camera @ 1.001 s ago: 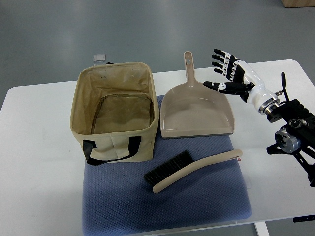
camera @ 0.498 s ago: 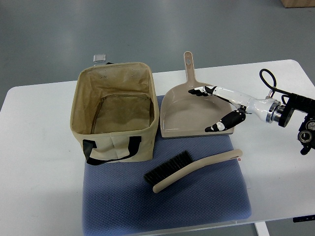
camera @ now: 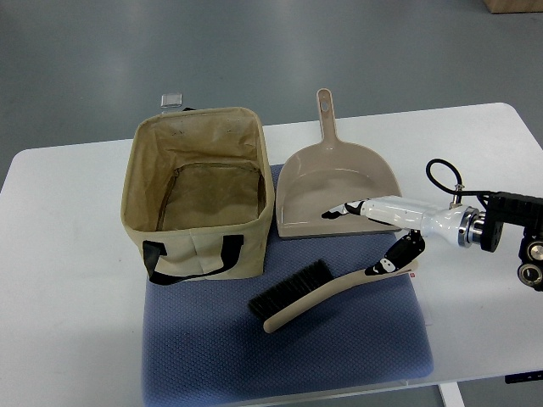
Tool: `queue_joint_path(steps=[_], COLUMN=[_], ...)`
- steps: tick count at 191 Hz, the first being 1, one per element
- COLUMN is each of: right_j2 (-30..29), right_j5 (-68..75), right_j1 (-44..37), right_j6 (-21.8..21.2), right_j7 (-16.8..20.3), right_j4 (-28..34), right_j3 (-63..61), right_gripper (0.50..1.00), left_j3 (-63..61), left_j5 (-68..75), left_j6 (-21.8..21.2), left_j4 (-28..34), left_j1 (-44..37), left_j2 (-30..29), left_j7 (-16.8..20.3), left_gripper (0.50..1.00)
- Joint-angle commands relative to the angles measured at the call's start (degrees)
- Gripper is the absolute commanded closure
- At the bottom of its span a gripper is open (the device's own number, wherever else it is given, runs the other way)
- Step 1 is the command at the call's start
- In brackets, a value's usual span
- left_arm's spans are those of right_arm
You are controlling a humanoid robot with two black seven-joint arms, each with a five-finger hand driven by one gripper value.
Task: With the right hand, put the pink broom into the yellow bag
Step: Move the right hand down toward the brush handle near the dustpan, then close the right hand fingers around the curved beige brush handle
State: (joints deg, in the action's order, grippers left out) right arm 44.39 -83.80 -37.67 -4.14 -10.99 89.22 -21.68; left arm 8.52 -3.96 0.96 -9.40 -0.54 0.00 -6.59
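Fingers (camera: 348, 207) of my right hand (camera: 382, 229) are spread wide and hold nothing; the long ones reach out over the front lip of the dustpan (camera: 339, 191), while the thumb hangs lower, its dark tip right at the handle end of the broom (camera: 331, 292). I cannot tell whether the thumb actually touches that handle or only hovers just above it.

From my fingers, the broom runs down and to the picture's left: its beige handle starts just under the thumb, and the black bristle head lies at the far end, well apart from the hand. It rests flat on the blue mat (camera: 288, 356), which covers the near middle of the white counter (camera: 59, 280).

Beyond my fingers, toward the picture's top, the dustpan lies with its handle pointing away from me, its front edge on the mat.

Well to the left of my fingers, past the dustpan, the bag (camera: 199, 191) stands upright and open, tan cloth with black straps, just beside the dustpan's left side and partly on the mat. Its inside looks bare.

My right forearm comes in from the picture's right edge, low over the counter.
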Motion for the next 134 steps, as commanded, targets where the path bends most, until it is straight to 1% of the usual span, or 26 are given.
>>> queue_joint_path(steps=[1, 29, 36, 52, 68, 134], right_j2=[-0.6, -1.8, -2.4, -2.9, -3.2, -3.3], right_j5=[-1.7, -5.0, -6.6, -8.0, -8.8, -13.7], right_j1=[0.8, 2.3, 2.9, 3.2, 3.4, 4.7], right_j6=[1.5, 3.4, 3.8, 4.4, 5.4, 5.6], right_j7=[0.1, 0.3, 0.6, 1.6, 2.1, 2.2], right_j4=[0.3, 0.4, 0.4, 0.4, 0.3, -0.1], right_j3=[1.4, 2.3, 2.3, 2.3, 2.3, 2.6], right_gripper=[0.65, 0.675, 0.695, 0.705, 0.734, 0.738], left_j3=[0.0, 0.0, 0.0, 0.0, 0.0, 0.0], left_j5=[0.0, 0.0, 0.0, 0.0, 0.0, 0.0], left_j6=[0.0, 0.0, 0.0, 0.0, 0.0, 0.0], left_j4=[0.0, 0.0, 0.0, 0.1, 0.0, 0.0], left_j1=[0.0, 0.0, 0.0, 0.0, 0.0, 0.0], left_j2=[0.0, 0.0, 0.0, 0.0, 0.0, 0.0], left_j7=[0.0, 0.0, 0.0, 0.0, -0.1, 0.0], left_gripper=[0.5, 0.5, 0.5, 0.5, 0.5, 0.5])
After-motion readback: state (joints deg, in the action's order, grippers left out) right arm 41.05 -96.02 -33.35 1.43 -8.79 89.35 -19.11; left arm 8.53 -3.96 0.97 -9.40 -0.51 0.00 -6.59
